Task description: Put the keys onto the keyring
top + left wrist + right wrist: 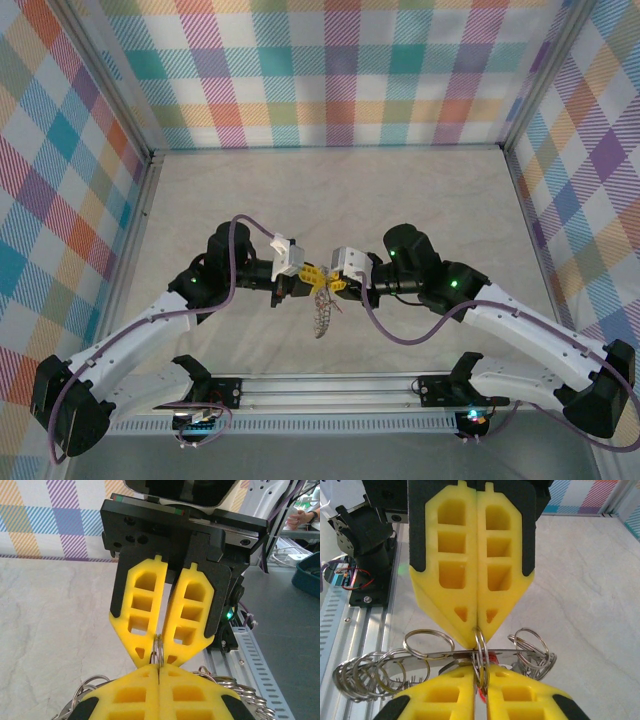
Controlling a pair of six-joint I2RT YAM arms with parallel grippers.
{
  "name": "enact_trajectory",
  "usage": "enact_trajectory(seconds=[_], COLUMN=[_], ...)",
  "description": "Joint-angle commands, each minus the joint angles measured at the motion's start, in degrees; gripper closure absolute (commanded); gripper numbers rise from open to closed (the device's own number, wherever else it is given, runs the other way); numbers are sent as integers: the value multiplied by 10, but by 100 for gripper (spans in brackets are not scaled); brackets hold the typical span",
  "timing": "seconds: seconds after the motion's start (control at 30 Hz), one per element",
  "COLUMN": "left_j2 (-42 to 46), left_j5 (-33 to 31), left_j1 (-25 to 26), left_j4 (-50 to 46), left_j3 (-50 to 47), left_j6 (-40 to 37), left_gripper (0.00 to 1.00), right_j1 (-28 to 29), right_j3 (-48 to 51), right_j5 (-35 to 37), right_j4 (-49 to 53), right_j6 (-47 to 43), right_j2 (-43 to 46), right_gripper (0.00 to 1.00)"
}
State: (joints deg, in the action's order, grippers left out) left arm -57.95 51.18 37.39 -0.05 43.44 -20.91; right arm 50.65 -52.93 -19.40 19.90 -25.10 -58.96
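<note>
My two grippers meet tip to tip above the middle of the table. Both pinch one small split ring (480,647), which stands on edge between them. The left gripper (159,667) is fully shut on it. The right gripper (480,669) is closed on it with a thin gap between its fingers. A bit of a red key (493,657) shows just behind the ring, between the right fingers. The keyring (320,315), a grey band (440,655) strung with several loose split rings, hangs below the grippers. In the top view the left gripper (312,273) and right gripper (328,281) touch.
Loose split rings bunch at both ends of the band (365,675) (532,647). The pale table (330,200) is walled by plaid panels on three sides. A metal rail (330,385) with the arm bases runs along the near edge.
</note>
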Motion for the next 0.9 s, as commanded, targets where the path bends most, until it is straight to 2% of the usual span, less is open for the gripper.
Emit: enact_trajectory(seconds=[0.0, 0.07, 0.23, 0.43, 0.63, 0.87], left_j2=[-1, 3, 6, 10, -7, -24], left_j5=[26, 22, 16, -3, 4, -4], left_j1=[3, 3, 3, 3, 7, 12], left_j4=[-19, -20, -27, -42, -139, -130], left_j3=[21, 19, 18, 21, 56, 58], left_j6=[-25, -26, -26, -37, -104, -94], left_gripper=[100, 100, 100, 79, 76, 79], right_j1=[1, 1, 1, 1, 1, 1], right_j3=[-19, -20, -24, -46, -67, -74], right_j5=[-26, -27, -37, -33, -38, -47], right_j4=[-39, -38, -30, 22, 56, 54], right_j6=[7, 5, 3, -10, -18, -19], right_j2=[0, 0, -5, -25, -48, -62], right_gripper=[89, 89, 100, 100, 100, 100])
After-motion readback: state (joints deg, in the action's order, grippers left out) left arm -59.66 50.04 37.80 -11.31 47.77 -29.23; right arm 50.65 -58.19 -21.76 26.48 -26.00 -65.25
